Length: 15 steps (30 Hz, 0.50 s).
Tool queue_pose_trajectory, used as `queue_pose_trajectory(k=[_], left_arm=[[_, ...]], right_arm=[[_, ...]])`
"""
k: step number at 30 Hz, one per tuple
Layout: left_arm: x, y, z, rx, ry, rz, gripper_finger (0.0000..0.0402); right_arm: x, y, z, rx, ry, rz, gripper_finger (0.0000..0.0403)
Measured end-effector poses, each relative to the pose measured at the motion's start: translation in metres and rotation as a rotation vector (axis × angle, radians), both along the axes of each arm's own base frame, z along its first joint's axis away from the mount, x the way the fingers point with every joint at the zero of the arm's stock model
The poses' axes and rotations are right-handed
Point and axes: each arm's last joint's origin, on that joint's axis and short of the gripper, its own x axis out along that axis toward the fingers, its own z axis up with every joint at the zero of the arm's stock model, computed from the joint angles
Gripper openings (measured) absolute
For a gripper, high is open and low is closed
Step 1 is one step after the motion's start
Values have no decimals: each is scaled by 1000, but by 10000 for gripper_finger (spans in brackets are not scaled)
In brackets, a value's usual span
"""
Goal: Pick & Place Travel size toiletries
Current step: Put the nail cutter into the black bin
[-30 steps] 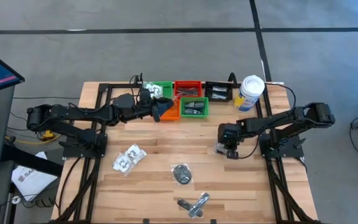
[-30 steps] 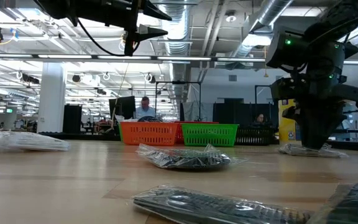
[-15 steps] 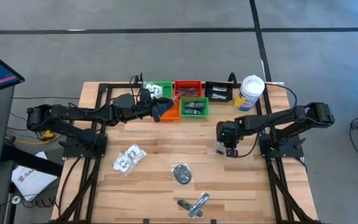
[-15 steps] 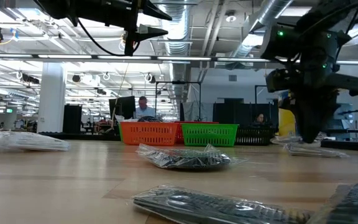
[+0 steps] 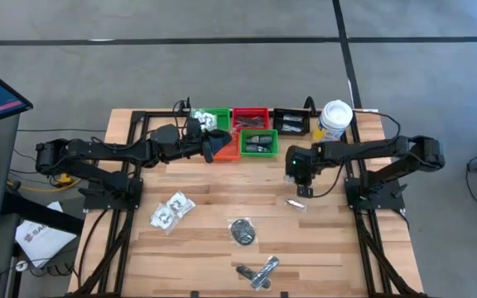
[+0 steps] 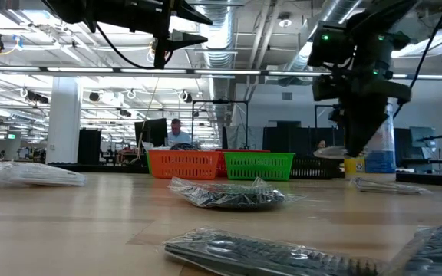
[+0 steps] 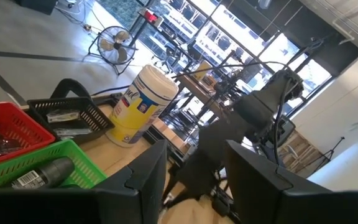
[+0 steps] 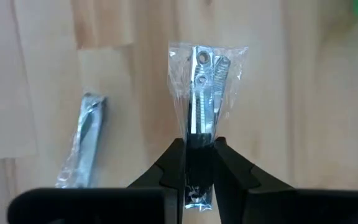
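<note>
Right end effector point(image 8: 199, 144) clamps a clear plastic packet holding a slim silvery metal tool point(image 8: 202, 93), raised above the wooden tabletop point(image 5: 205, 248), its lower end hidden between the fingers. Left end effector point(image 5: 214, 147) at 11 o'clock over the trays, fingers parted, empty.

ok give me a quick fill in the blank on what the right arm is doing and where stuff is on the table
1. The right tool is shut on a clear ____ holding a silvery metal piece.
2. A second silvery packet lies on the ____ below it.
3. The white canister stands beside the ____ tray.
4. The left tool hangs over the ____ tray.

Missing words: packet; table; black; orange
</note>
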Motion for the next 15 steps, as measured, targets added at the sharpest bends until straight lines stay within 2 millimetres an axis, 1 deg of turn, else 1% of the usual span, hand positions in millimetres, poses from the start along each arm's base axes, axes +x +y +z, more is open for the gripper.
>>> queue_pose_trajectory(k=[8, 15], left_arm=[[0, 0, 0, 0, 0, 0, 154], [0, 0, 0, 0, 0, -1, 154]], right_arm=[[3, -36, 26, -51, -44, -23, 46], [1, -68, 50, -104, -88, -64, 46]])
